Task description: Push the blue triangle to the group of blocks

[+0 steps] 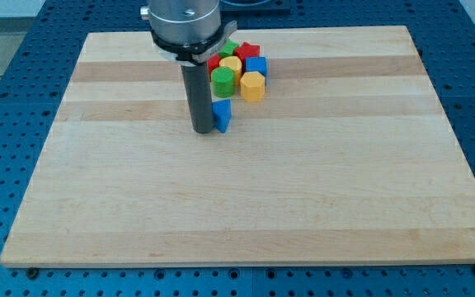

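Observation:
The blue triangle (223, 115) lies on the wooden board (246, 206), just below the group of blocks. My tip (202, 130) stands right beside it on the view's left, touching or nearly touching it. The group sits near the view's top centre: a green cylinder (223, 81), a yellow hexagonal block (252, 86), a blue cube (256, 66), a yellow heart-shaped block, red blocks (246, 52) and a green block (228, 49). The rod and arm head hide the group's left part.
The board rests on a blue perforated table (23, 99). The arm's grey head (184, 21) hangs over the board's top edge.

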Controlling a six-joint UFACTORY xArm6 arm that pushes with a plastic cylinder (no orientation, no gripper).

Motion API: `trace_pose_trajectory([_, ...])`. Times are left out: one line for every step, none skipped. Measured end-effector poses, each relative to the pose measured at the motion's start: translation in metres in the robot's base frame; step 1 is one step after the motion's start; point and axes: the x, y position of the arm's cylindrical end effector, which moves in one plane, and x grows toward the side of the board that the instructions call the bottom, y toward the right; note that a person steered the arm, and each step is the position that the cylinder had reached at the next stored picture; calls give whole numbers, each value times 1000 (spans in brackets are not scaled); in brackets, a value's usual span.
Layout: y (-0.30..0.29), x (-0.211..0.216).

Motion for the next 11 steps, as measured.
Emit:
trace_pose_trajectory([37,0])
trace_pose_trajectory([47,-1])
trace_pose_trajectory([35,-7])
trace_pose_trajectory([35,-31])
trace_pose_trajectory([39,-41])
trace_pose_trajectory([40,-42])
trace_pose_trajectory([40,-50])
trace_pose_trajectory([44,-53])
trace_pose_trajectory([44,-54])
trace_pose_trajectory([40,-41])
trace_pose_trajectory([12,-3])
